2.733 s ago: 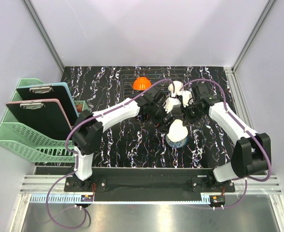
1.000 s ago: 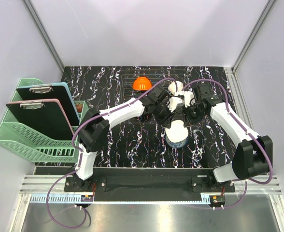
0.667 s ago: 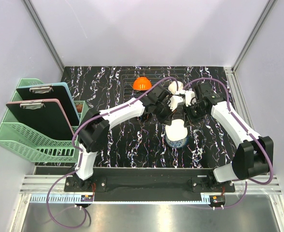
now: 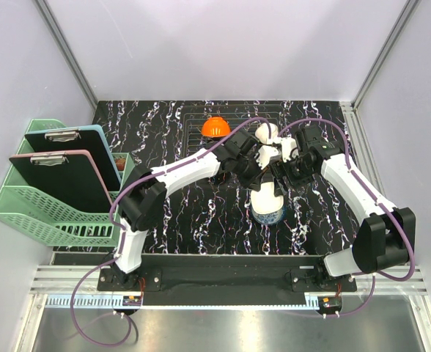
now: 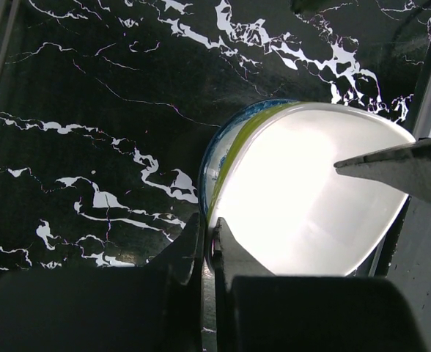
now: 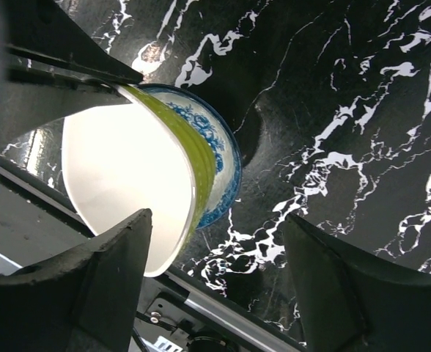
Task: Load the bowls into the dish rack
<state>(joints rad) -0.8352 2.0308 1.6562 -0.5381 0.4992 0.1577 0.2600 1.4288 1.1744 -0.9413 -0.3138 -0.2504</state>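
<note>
Left wrist view is showing the left gripper (image 5: pixel 207 231) pressing its fingers together on the rim of a small round lime-green bowl (image 5: pixel 303 198) with a white inside. That bowl is leaning tilted over a round blue-and-white patterned bowl (image 5: pixel 205 165), which is sitting on the black, white-veined marble tabletop (image 4: pixel 179 213) near its front edge, right of the middle. Right wrist view is showing the right gripper (image 6: pixel 215 220) hanging over the same two bowls with its fingers spread wide, pinching nothing. Farther back in the top external view, a low dark wire dish rack (image 4: pixel 237 117) is lying on the tabletop. A round orange bowl (image 4: pixel 215 126) is resting in its left part.
</note>
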